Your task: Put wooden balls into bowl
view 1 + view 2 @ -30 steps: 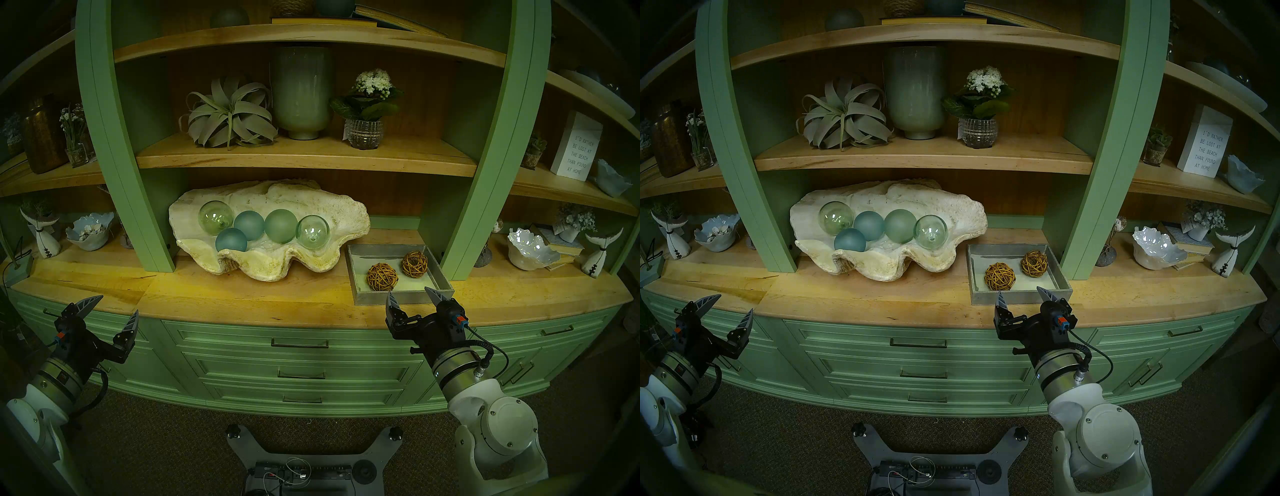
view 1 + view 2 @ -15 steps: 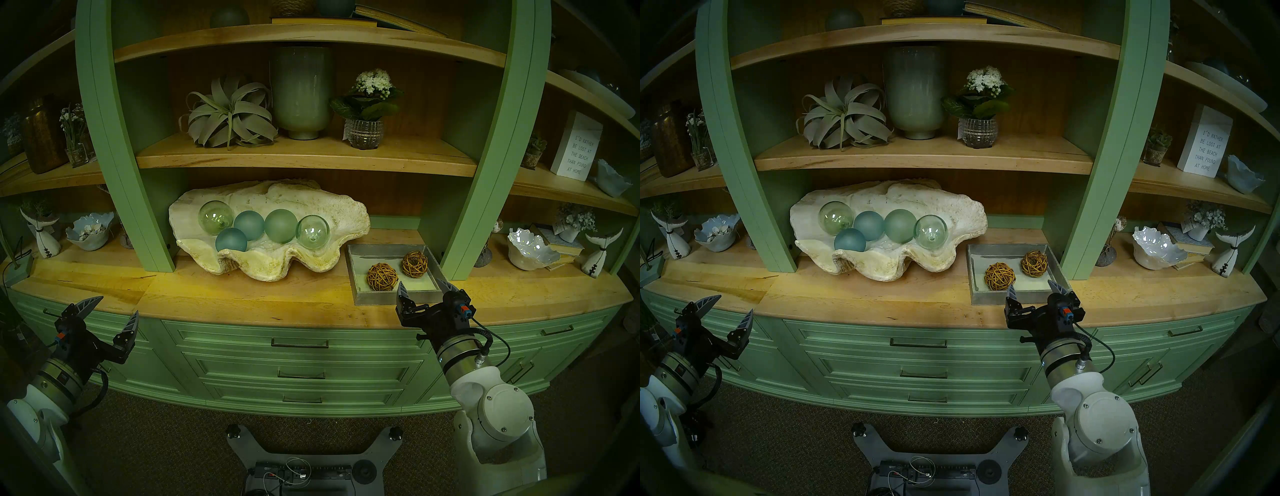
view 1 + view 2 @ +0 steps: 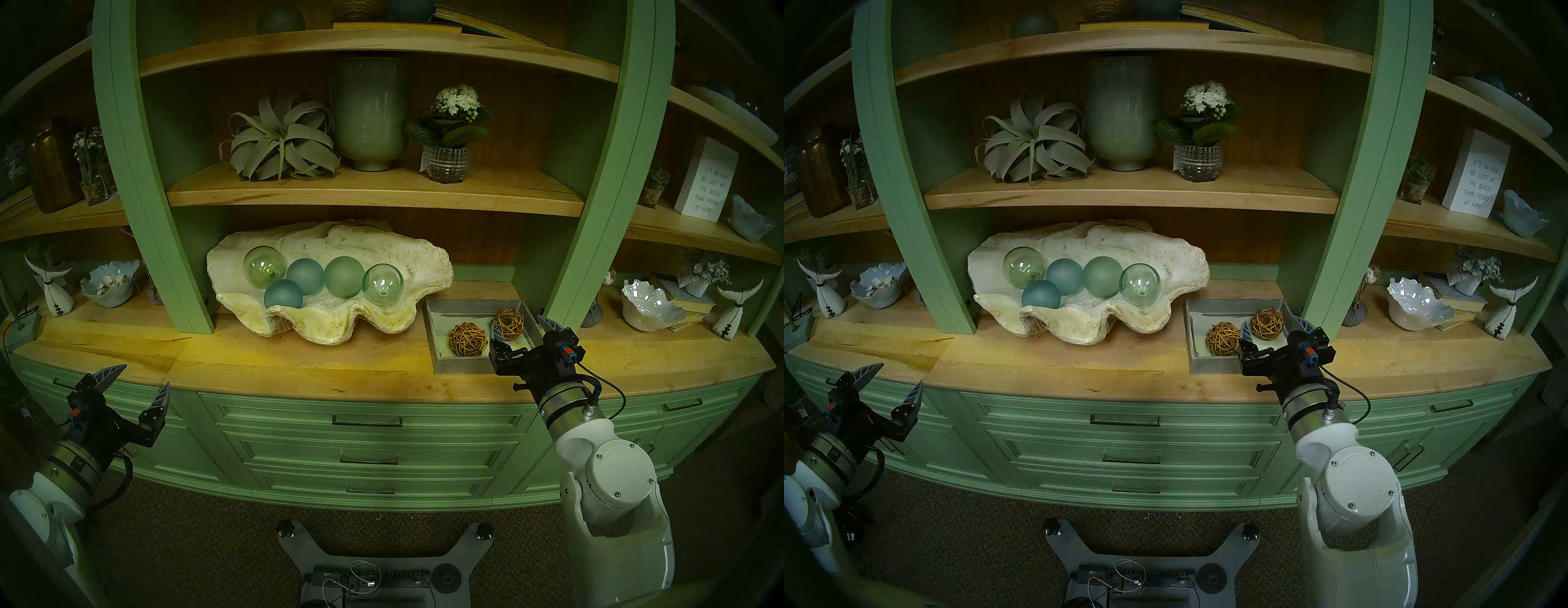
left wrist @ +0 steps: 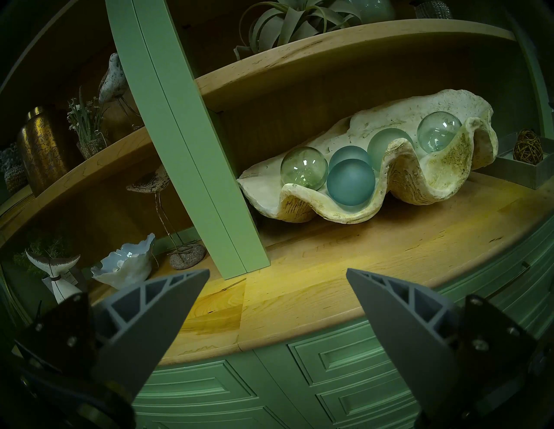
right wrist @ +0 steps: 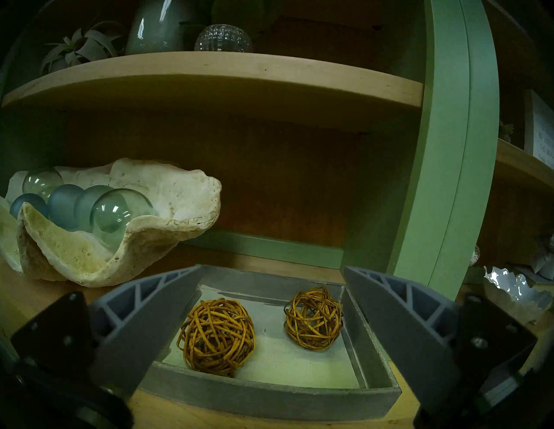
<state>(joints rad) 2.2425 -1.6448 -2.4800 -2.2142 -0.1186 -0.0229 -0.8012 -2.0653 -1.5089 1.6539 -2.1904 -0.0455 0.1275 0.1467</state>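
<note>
My right gripper (image 3: 522,326) is out over the near right corner of the grey tray (image 3: 441,322), fingers spread wide with nothing between them. From my right wrist view, the gripper (image 5: 272,271) frames the tray (image 5: 269,395) head-on. Both wooden balls sit inside on the tray floor, apart from each other. The near ball (image 5: 216,336) lies left and closer to me. The far ball (image 5: 313,318) lies right, close to the tray's right wall. From the head view my left fingertip (image 3: 496,331) sits between the near ball (image 3: 468,339) and the far ball (image 3: 508,323), overlapping the far ball's edge; whether it touches either, I can't tell. My right fingertip (image 3: 549,325) is over the tray's right rim, beside the green cabinet post (image 3: 594,212).

The bowl (image 3: 339,327), that big clam shell, rests on the bench (image 3: 297,369) just left of the tray, near it but not touching. Five glass balls (image 3: 343,277) lie inside it, green and blue, in a cluster. No wooden ball is in there yet.

My left gripper (image 3: 135,382) hangs low at the far left, in front of the bench edge and the drawers (image 3: 365,424). Its fingers are wide apart too, holding nothing. Its wrist view shows the gripper (image 4: 277,272) aimed at the bench front, with the bowl (image 4: 443,179) up and to the right.
</note>
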